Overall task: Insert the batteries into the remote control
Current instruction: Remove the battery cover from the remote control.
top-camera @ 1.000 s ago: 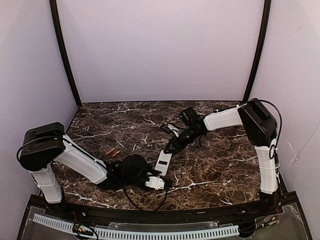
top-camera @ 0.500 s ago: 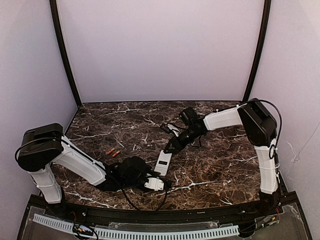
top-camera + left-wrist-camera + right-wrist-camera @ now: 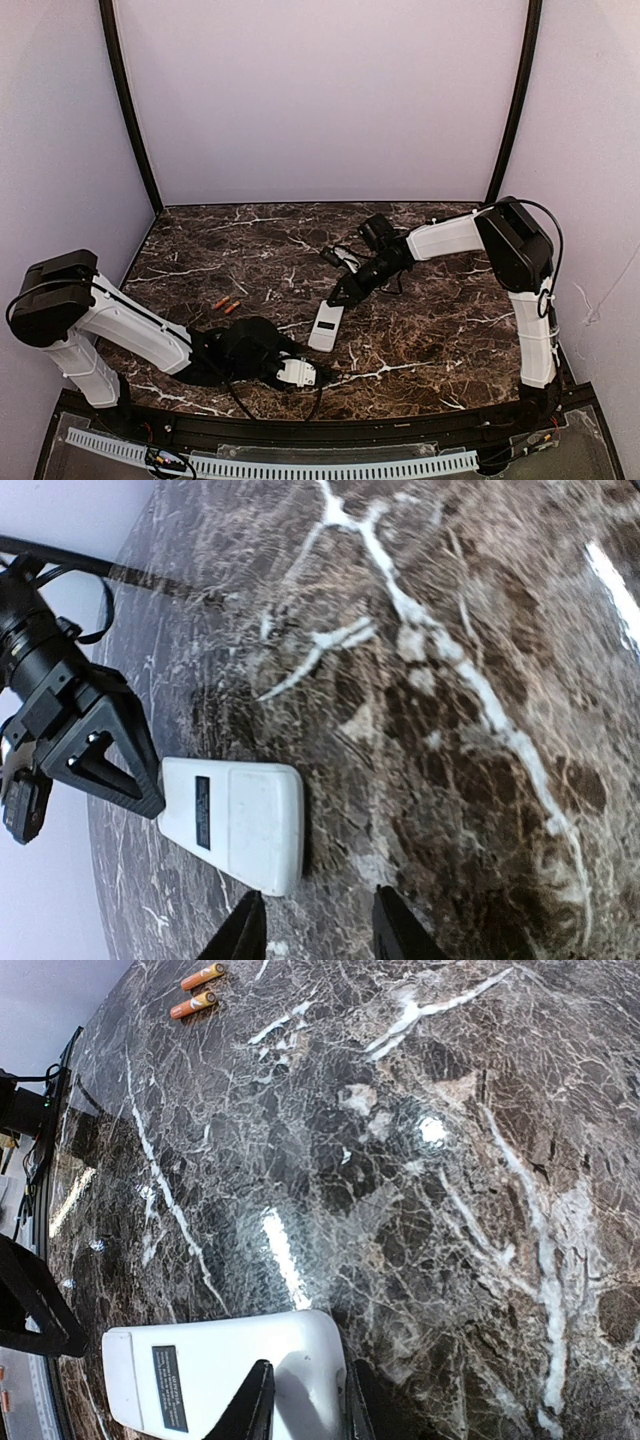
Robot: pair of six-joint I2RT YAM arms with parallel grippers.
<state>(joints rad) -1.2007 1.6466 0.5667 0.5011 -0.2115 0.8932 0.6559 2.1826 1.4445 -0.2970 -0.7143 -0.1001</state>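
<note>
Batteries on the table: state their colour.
The batteries are orange, best seen in the right wrist view.

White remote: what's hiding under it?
The flat white plastic remote lies on the dark marble table. Its downward side is covered, so nothing there shows.

In the top view the remote control (image 3: pixel 325 325) lies flat on the bench (image 3: pixel 450 300) just below the middle of the frame, its length running from upper right to lower left. The batteries (image 3: pixel 225 303) lie side by side on the bench to its left, well apart from it. The right hand (image 3: pixel 337 296) sits at the remote's upper end, touching it. The left hand (image 3: pixel 315 375) is near the remote's lower end, below it and not touching it.
</note>
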